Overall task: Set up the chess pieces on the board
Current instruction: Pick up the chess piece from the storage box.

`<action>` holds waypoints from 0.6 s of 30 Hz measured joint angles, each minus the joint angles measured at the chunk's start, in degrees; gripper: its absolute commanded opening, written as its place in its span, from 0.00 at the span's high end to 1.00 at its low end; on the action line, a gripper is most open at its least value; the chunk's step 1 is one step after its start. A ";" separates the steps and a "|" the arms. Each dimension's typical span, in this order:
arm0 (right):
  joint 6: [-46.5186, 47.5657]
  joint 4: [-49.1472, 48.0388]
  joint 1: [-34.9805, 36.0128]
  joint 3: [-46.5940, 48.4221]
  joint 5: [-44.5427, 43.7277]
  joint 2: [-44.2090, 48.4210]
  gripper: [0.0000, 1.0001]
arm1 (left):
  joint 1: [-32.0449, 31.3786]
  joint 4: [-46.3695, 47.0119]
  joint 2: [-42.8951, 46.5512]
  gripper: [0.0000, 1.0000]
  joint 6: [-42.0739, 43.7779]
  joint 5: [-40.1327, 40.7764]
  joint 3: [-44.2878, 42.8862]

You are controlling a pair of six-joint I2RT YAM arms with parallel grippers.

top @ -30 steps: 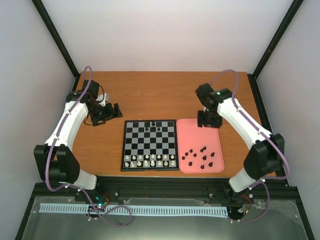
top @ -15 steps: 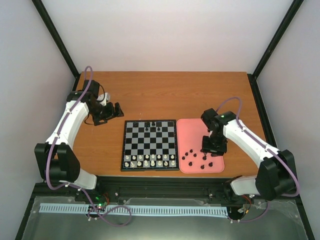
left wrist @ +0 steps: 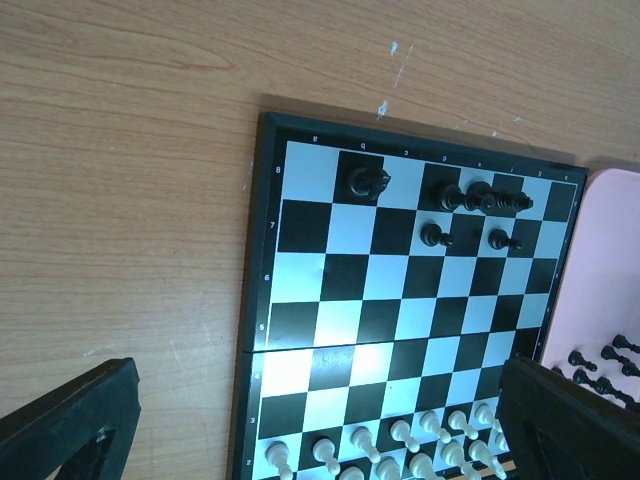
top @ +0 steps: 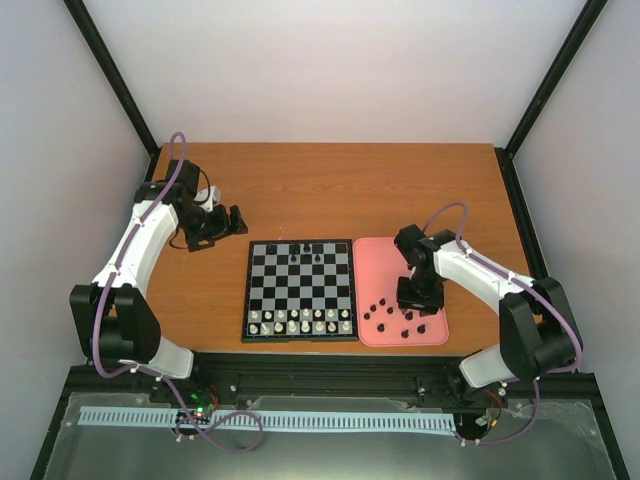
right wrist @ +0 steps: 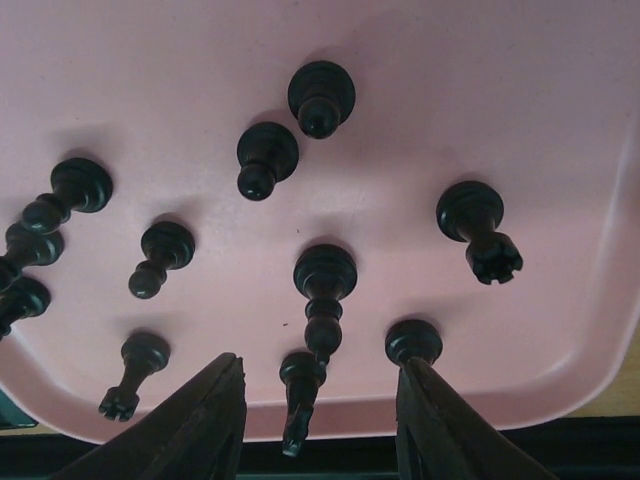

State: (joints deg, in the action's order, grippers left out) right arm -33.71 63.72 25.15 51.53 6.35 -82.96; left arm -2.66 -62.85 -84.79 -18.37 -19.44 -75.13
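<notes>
The board (top: 300, 290) lies mid-table, with a few black pieces (top: 306, 250) on its far rows and white pieces along its near rows. It also shows in the left wrist view (left wrist: 400, 320). Several black chess pieces (top: 400, 315) stand on the pink tray (top: 375, 255). My right gripper (top: 420, 297) hangs low over the tray, open and empty. In the right wrist view its fingers (right wrist: 200, 420) straddle a tall black piece (right wrist: 322, 300) and a smaller one (right wrist: 300, 395). My left gripper (top: 232, 222) is open and empty, left of the board's far corner.
The pink tray (right wrist: 480, 100) lies right against the board's right side. White pieces (left wrist: 400, 450) fill the board's near rows. Bare wooden table (top: 330, 190) lies behind the board and tray. Black frame posts stand at the table's corners.
My right gripper has moved from the tray's far edge toward me and down, and now hangs over the black pieces in the tray's near half. The left arm has not moved.
</notes>
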 measured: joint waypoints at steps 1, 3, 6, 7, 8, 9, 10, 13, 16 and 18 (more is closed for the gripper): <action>0.00 -0.55 0.00 -0.52 0.13 -0.04 0.59 | 0.00 0.00 0.00 0.00 0.00 0.04 0.00; 0.02 -1.27 0.00 -1.05 0.17 -0.17 0.59 | 0.00 -0.02 0.00 0.00 0.00 0.17 0.00; 0.02 -2.19 0.00 -1.25 0.13 -0.57 0.60 | 0.00 0.00 0.00 0.00 -0.02 0.20 0.00; 0.00 -2.49 0.00 -1.29 0.13 -0.66 0.60 | 0.00 0.00 0.00 0.00 0.00 0.20 0.00; 0.00 -2.91 0.00 -1.38 0.13 -0.68 0.60 | 0.00 0.00 0.00 0.00 0.00 0.22 0.00; 0.00 -3.17 0.00 -1.46 0.15 -0.70 0.60 | 0.00 0.00 0.00 0.00 0.00 0.22 0.00; 0.00 -3.34 0.00 -1.51 0.13 -0.81 0.60 | 0.00 0.00 0.00 0.00 0.00 0.22 0.00; -0.02 -3.89 0.00 -1.64 0.07 -1.57 0.62 | 0.00 0.00 0.00 0.00 0.00 0.22 0.00; -0.11 -4.20 0.00 -1.97 -0.20 -1.95 0.63 | 0.00 0.00 0.00 0.00 0.00 0.24 0.00; -0.22 -4.26 0.00 -2.10 -0.35 -1.97 0.63 | 0.00 0.00 0.00 0.00 0.00 0.22 0.00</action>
State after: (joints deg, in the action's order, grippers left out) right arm -33.93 59.46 25.15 49.43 6.00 -84.93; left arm -2.66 -62.85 -84.79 -18.37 -19.22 -75.13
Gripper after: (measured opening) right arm 0.370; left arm 0.999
